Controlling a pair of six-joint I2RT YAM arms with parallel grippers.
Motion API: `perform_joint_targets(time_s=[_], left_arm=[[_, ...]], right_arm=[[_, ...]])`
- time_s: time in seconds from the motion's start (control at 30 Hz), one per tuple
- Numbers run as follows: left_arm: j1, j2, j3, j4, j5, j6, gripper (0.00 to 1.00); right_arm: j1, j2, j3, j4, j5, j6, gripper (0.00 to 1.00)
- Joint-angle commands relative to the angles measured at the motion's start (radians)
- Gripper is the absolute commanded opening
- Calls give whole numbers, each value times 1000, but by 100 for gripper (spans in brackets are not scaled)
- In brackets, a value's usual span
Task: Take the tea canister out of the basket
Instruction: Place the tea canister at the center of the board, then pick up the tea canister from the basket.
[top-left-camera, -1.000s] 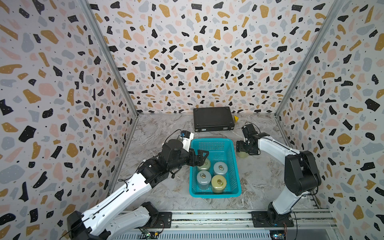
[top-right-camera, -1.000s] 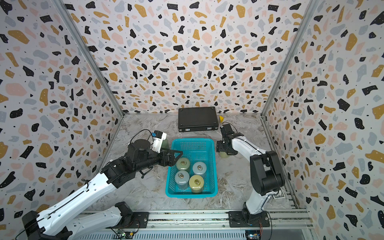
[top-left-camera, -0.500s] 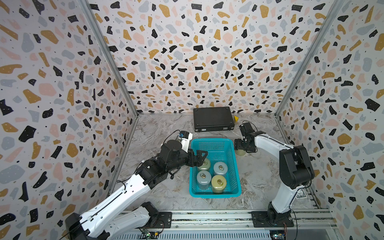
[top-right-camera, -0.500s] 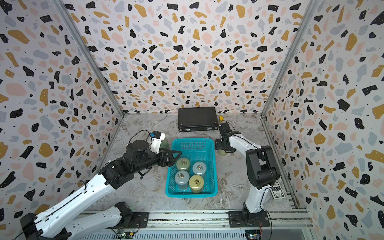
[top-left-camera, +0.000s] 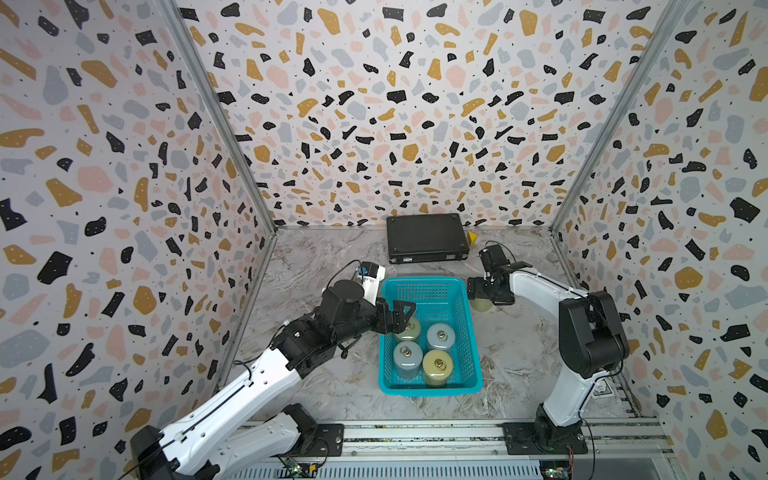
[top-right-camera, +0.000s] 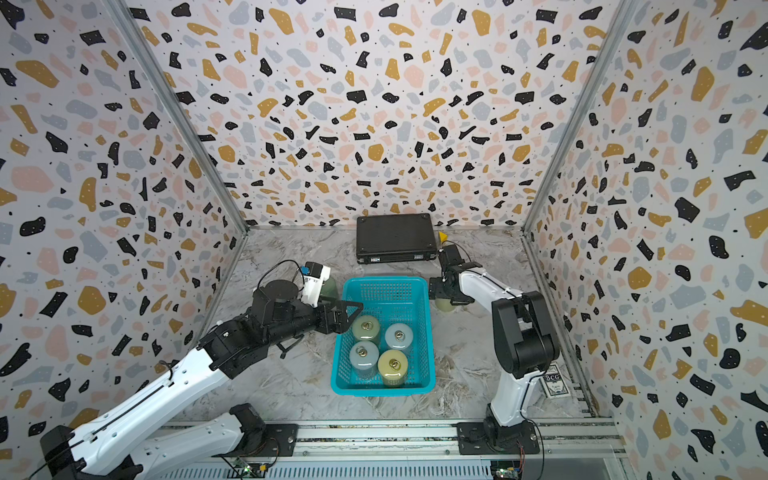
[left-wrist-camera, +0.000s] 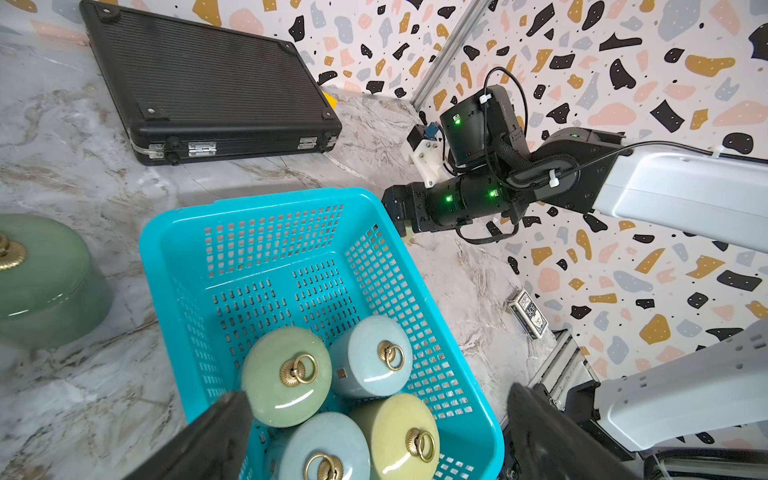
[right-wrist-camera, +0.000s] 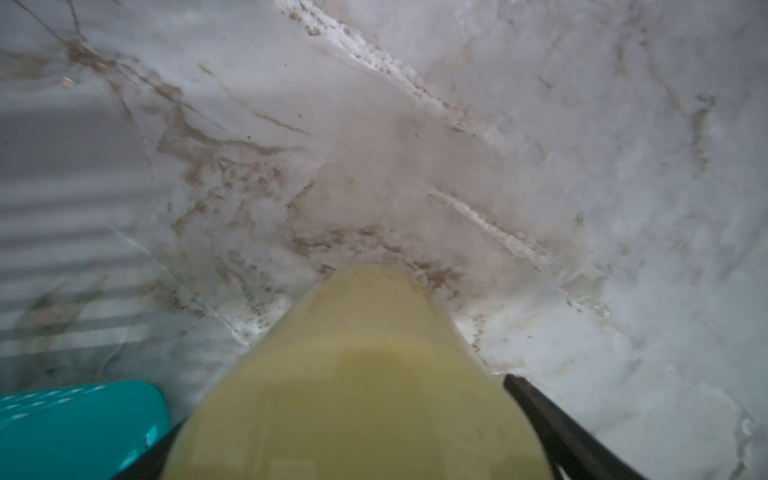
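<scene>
Between terrazzo-patterned walls (top-left-camera: 374, 104), the marbled tabletop (top-left-camera: 316, 257) bears the basket (top-left-camera: 430, 390)

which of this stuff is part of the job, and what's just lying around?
Job: basket; inside it, green canister, pale blue canister, grey-blue canister, yellow canister; outside it, dark green canister, pale yellow canister.
Lying about: black case, yellow bit by its corner, card deck.

The basket (left-wrist-camera: 266, 198) is made of smooth plastic. The canisters (left-wrist-camera: 270, 399) are glazed and shiny, with metal rings (left-wrist-camera: 390, 355) on top. The case (left-wrist-camera: 208, 75) is matt and ribbed. The table (left-wrist-camera: 62, 174) is patterned like marble.
</scene>
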Motion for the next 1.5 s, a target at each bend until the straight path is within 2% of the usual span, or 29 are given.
perform_joint_targets(time_s=[0.0,0.33,0.5,0.8,0.97,1.17,1.3,1.47], left_arm=[[-4,-7,29,5,-5,6,100],[-4,-3,45,-52,-27,28,100],[-4,39,84,-148,-57,40,100],[-4,109,111,-222,-79,67,100],[-3,191,143,-274,-71,82,100],[-11,261,135,-279,-57,85,100],[-33,326,140,-279,-51,84,100],[-76,428,171,-310,-101,96,100]], right_arm=[[-1,-65,18,-8,2,4,99],[0,-205,-4,-49,-28,9,99],[0,-303,-9,-77,-102,-1,99],[27,-526,-94,-48,-366,-54,99],[98,-631,-159,-27,-508,-96,99],[199,-756,-237,-18,-510,-121,99],[226,-822,-266,-45,-525,-119,99],[256,-889,-296,-71,-540,-96,99]])
